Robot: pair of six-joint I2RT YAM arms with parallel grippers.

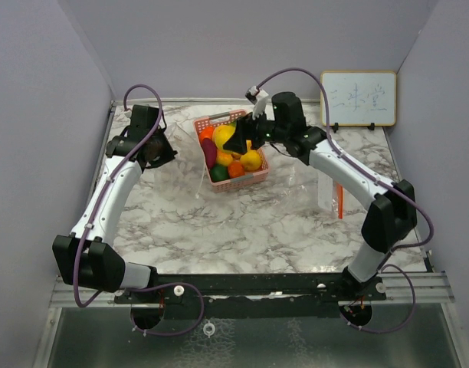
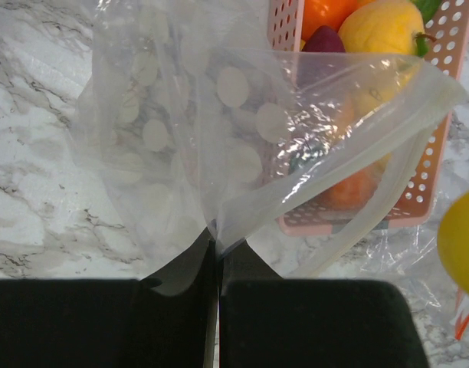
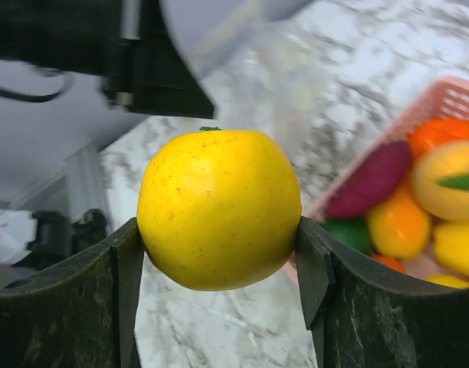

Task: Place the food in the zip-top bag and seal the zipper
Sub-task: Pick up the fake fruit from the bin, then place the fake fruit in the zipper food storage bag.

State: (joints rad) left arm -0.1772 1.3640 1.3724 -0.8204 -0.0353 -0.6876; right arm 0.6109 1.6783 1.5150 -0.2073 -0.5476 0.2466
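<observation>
My right gripper [image 1: 233, 141] [image 3: 219, 230] is shut on a yellow toy apple [image 3: 219, 208] and holds it in the air over the left part of the pink basket [image 1: 254, 181]. The apple also shows in the left wrist view [image 2: 463, 241]. More food lies in the basket: a yellow fruit [image 2: 384, 27], a purple one [image 3: 372, 180], orange [image 3: 445, 132] and green [image 3: 348, 232] pieces. My left gripper [image 1: 161, 153] [image 2: 218, 245] is shut on the edge of the clear zip-top bag [image 2: 219, 138], which hangs with its mouth open beside the basket [image 2: 430, 176].
A small whiteboard [image 1: 358, 98] leans at the back right. A clear packet [image 1: 326, 188] and an orange-handled item [image 1: 340, 201] lie on the marble table [image 1: 242, 230] at the right. Grey walls close in on the left, the back and the right.
</observation>
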